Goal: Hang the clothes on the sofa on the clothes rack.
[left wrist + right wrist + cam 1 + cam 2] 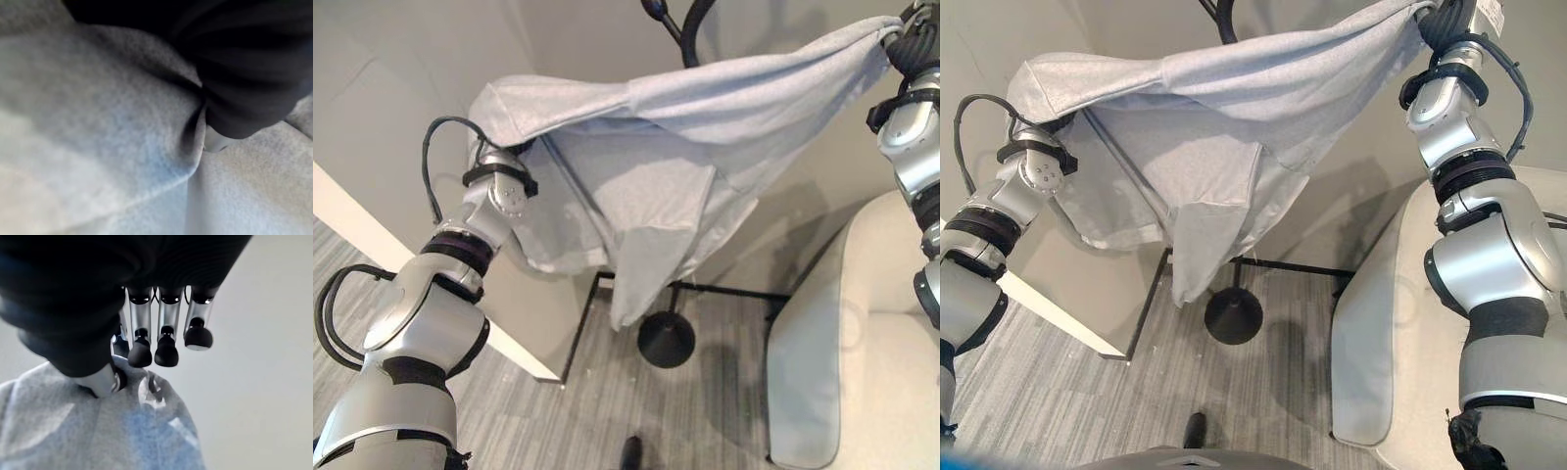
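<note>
A light grey garment [675, 166] hangs spread wide in the air, held up between my hands in front of the black clothes rack [690, 29], whose round base [666, 340] stands on the floor below. My right hand [1445, 24] holds the cloth's upper right corner; in its wrist view the fingers are straight and the thumb lies against the grey fabric [98, 431]. My left hand [244, 63] is buried in the garment's left end [509, 103], its fingers hidden by cloth.
A pale sofa [871, 343] stands at the right, close to the rack's base. A white panel [411, 264] runs along the left, with a thin black frame [582, 323] beside it. Grey carpet [607, 411] lies in front.
</note>
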Available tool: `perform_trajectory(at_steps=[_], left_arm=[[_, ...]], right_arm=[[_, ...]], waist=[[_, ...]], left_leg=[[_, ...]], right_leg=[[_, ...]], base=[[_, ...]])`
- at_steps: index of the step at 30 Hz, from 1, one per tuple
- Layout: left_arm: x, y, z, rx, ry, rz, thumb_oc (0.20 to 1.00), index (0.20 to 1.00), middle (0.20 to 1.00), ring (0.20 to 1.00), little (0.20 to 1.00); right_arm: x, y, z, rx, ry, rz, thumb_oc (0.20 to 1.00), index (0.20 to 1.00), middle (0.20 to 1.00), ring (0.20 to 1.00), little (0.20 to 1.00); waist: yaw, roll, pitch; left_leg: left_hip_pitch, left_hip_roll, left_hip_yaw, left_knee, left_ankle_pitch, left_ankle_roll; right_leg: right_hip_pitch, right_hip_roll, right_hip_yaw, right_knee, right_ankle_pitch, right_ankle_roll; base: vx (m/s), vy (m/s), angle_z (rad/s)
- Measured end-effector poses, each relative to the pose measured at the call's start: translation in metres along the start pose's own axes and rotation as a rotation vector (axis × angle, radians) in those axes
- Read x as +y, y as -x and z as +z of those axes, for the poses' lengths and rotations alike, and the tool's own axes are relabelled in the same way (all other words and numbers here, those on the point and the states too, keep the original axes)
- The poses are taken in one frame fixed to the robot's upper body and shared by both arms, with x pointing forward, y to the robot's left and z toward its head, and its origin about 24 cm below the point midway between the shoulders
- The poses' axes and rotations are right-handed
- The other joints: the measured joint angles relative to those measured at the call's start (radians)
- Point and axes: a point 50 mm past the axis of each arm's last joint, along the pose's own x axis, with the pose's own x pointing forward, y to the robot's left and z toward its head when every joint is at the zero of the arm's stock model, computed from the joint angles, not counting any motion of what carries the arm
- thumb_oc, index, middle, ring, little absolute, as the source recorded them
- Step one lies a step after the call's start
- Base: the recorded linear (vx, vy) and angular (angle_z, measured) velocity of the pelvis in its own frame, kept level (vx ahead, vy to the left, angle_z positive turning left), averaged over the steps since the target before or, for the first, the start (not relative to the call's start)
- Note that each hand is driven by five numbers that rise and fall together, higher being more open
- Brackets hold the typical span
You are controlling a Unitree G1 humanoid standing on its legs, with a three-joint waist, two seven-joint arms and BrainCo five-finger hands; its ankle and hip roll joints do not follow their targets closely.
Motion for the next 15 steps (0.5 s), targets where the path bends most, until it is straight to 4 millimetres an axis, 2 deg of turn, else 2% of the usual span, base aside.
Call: perform_trajectory(at_steps=[2,3,5,7,8,9,10,11,13,14,15], left_arm=[[0.0,0.0,0.001,-0.002,0.001,-0.004,0.2,0.2,0.2,0.2,0.2],[-0.002,0.001,0.0,-0.001,0.0,-0.013,0.2,0.2,0.2,0.2,0.2],[-0.001,0.001,-0.001,0.005,-0.005,-0.013,0.2,0.2,0.2,0.2,0.2],[0.004,-0.002,-0.003,0.011,-0.012,0.001,0.2,0.2,0.2,0.2,0.2],[0.009,-0.005,-0.002,0.01,-0.013,0.016,0.2,0.2,0.2,0.2,0.2],[0.015,-0.01,0.0,0.007,-0.016,0.035,0.2,0.2,0.2,0.2,0.2],[0.021,-0.012,-0.002,0.013,-0.007,0.055,0.2,0.2,0.2,0.2,0.2],[0.023,-0.011,-0.004,0.024,0.0,0.065,0.2,0.2,0.2,0.2,0.2],[0.025,-0.011,-0.007,0.031,0.003,0.071,0.2,0.2,0.2,0.2,0.2],[0.018,-0.007,-0.008,0.037,0.006,0.05,0.2,0.2,0.2,0.2,0.2],[0.012,-0.002,-0.007,0.029,0.028,0.037,0.2,0.2,0.2,0.2,0.2]], right_arm=[[0.0,0.0,0.0,0.0,0.001,-0.001,0.2,0.2,0.2,0.2,0.2],[0.002,0.002,-0.004,0.008,0.008,0.007,0.2,0.2,0.2,0.2,0.2],[0.003,0.003,-0.005,0.008,0.009,0.009,0.2,0.2,0.2,0.2,0.2],[0.0,0.003,-0.006,0.007,0.013,0.0,0.2,0.2,0.2,0.2,0.2],[-0.002,0.002,-0.008,0.006,0.017,-0.006,0.2,0.2,0.2,0.2,0.2],[-0.007,0.0,-0.01,0.005,0.023,-0.02,0.2,0.2,0.2,0.2,0.2],[-0.014,-0.002,-0.01,-0.011,0.017,-0.033,0.2,0.2,0.2,0.2,0.2],[-0.022,-0.004,-0.008,-0.038,0.013,-0.049,0.2,0.2,0.2,0.2,0.2],[-0.032,-0.007,-0.006,-0.072,0.014,-0.07,0.2,0.2,0.2,0.2,0.2],[-0.035,-0.007,-0.008,-0.076,0.019,-0.076,0.2,0.2,0.2,0.2,0.2],[-0.037,-0.007,-0.009,-0.073,0.027,-0.078,0.2,0.2,0.2,0.2,0.2]], waist=[[-0.01,0.032,0.013],[-0.016,0.042,0.025],[-0.008,0.047,0.037],[-0.011,0.058,0.048],[-0.017,0.06,0.052],[-0.019,0.06,0.064],[-0.031,0.059,0.074],[-0.058,0.054,0.086],[-0.076,0.02,0.1],[-0.087,-0.002,0.109],[-0.086,0.004,0.103]], left_leg=[[0.022,0.017,-0.004,0.004,-0.003,0.016],[0.071,0.014,0.0,0.003,-0.016,0.044],[0.129,-0.003,0.024,0.004,-0.036,0.071],[0.165,-0.003,0.022,0.001,-0.06,0.085],[0.168,0.002,0.018,0.001,-0.063,0.084],[0.169,0.013,0.016,0.001,-0.066,0.078],[0.169,0.018,0.007,0.003,-0.071,0.073],[0.172,0.011,-0.017,0.006,-0.076,0.077],[0.192,-0.027,-0.039,0.006,-0.087,0.085],[0.237,-0.057,-0.067,0.001,-0.103,0.091],[0.265,-0.057,-0.088,0.001,-0.119,0.094]], right_leg=[[-0.058,0.016,0.002,0.159,-0.001,0.003],[-0.086,0.005,-0.012,0.272,-0.014,0.015],[-0.085,-0.049,-0.083,0.317,-0.023,0.003],[-0.093,-0.048,-0.115,0.248,-0.031,0.005],[-0.113,-0.023,-0.108,0.201,-0.031,0.005],[-0.15,0.027,-0.089,0.143,-0.03,0.004],[-0.202,0.088,-0.065,0.082,-0.005,-0.001],[-0.242,0.127,-0.038,0.007,0.043,-0.006],[-0.305,0.14,-0.036,-0.069,0.102,-0.014],[-0.319,0.127,-0.031,-0.036,0.133,-0.057],[-0.31,0.128,-0.025,0.023,0.145,-0.078]], base=[[0.09,0.108,-0.1],[0.14,0.08,-0.15],[0.14,-0.012,-0.26],[0.13,-0.047,-0.15],[0.15,-0.028,0.03],[0.19,-0.023,0.07],[0.18,-0.028,0.33],[0.13,-0.026,0.52],[0.26,-0.127,0.7],[0.34,-0.187,0.76],[0.31,-0.191,0.78]])
